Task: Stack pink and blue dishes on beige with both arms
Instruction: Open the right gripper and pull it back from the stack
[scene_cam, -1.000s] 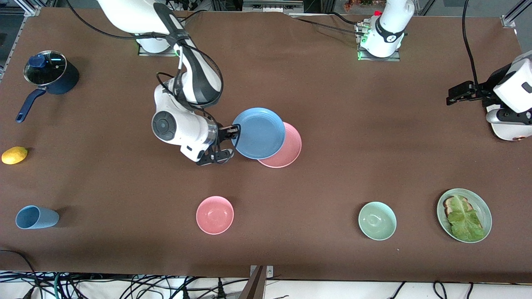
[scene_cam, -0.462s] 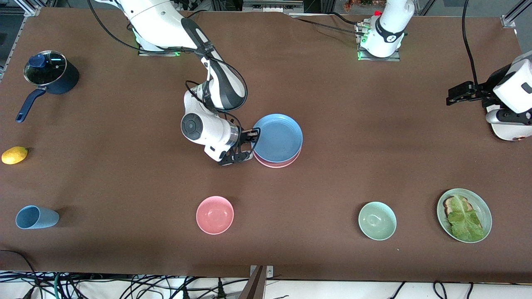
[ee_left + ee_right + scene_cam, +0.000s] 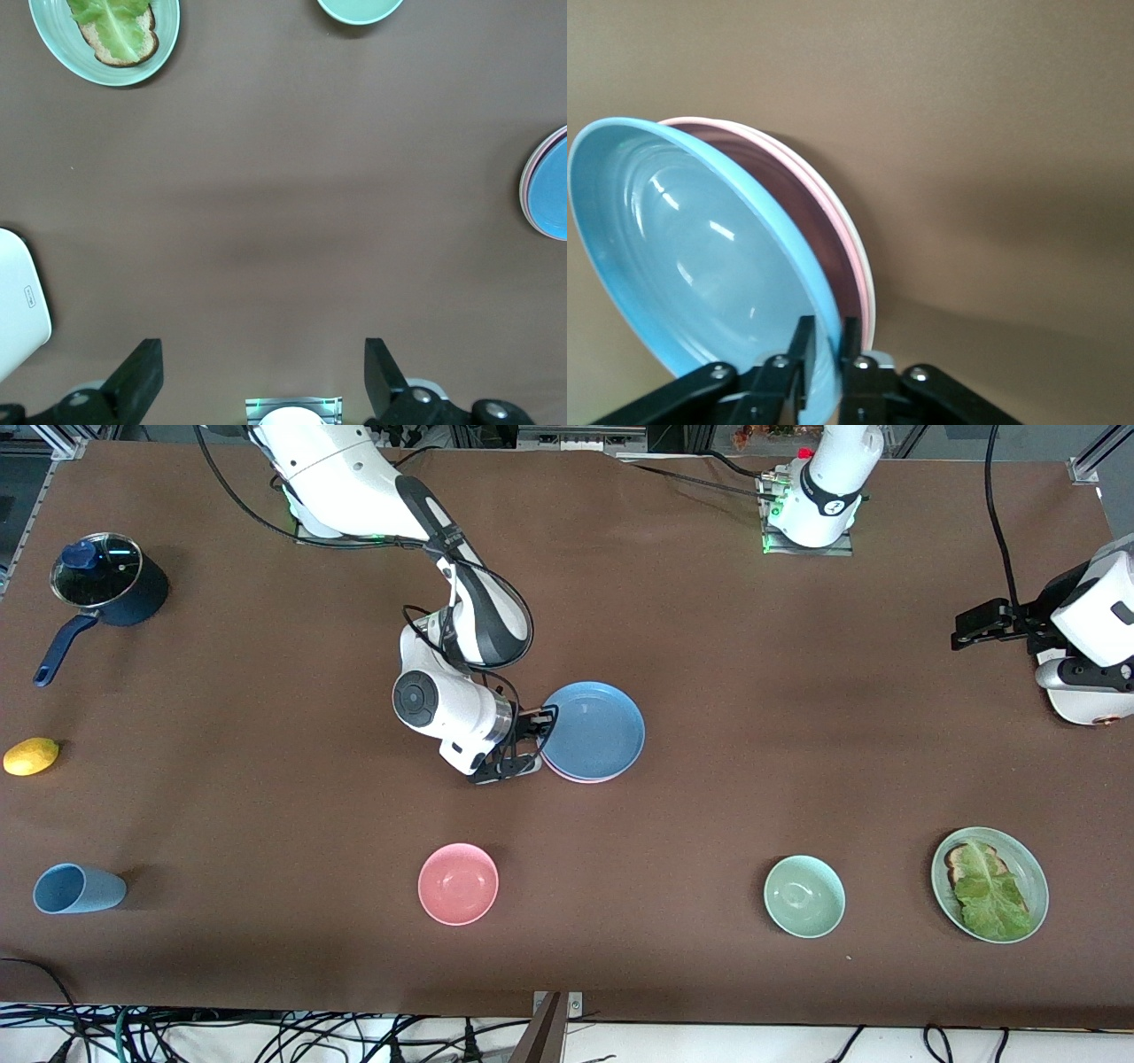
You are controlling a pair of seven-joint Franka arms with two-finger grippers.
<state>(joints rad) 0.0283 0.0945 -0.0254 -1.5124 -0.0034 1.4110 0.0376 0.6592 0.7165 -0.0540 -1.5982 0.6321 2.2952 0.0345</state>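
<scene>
1. Where the surface [image 3: 753,691] lies nearest to the front camera, four things stand in one row. From the right arm's end to the left arm's end they are a blue cup [image 3: 78,888] lying on its side, a pink bowl [image 3: 458,883], a pale green bowl [image 3: 803,895] and a pale green plate [image 3: 1035,872] that carries toast [image 3: 961,859] and lettuce [image 3: 990,899].
2. A little farther from the camera, a lemon [image 3: 31,755] lies alone at the right arm's end.
3. Farther again, about in the middle of the surface, is the stack of dishes. The blue plate [image 3: 595,731] is on top and covers nearly all of the pink plate [image 3: 833,226], of which only a thin edge shows in the front view.
4. Under the pink plate, the right wrist view shows the paler rim of the beige plate [image 3: 871,292].
5. The right tool [image 3: 827,323] is at the stack, on the side toward the right arm's end, and it is clenched on the rim of the blue plate. The rim sits between the two fingers.
6. On this side the blue plate is raised a little and tilts away from the pink plate.
7. The left tool [image 3: 261,347] waits in the air over the bare surface at the left arm's end, well apart from the stack. Its fingers are spread wide and carry nothing.
8. Farthest from the camera, at the right arm's end, stands a dark blue pot [image 3: 111,589] with a glass lid and a long handle.
</scene>
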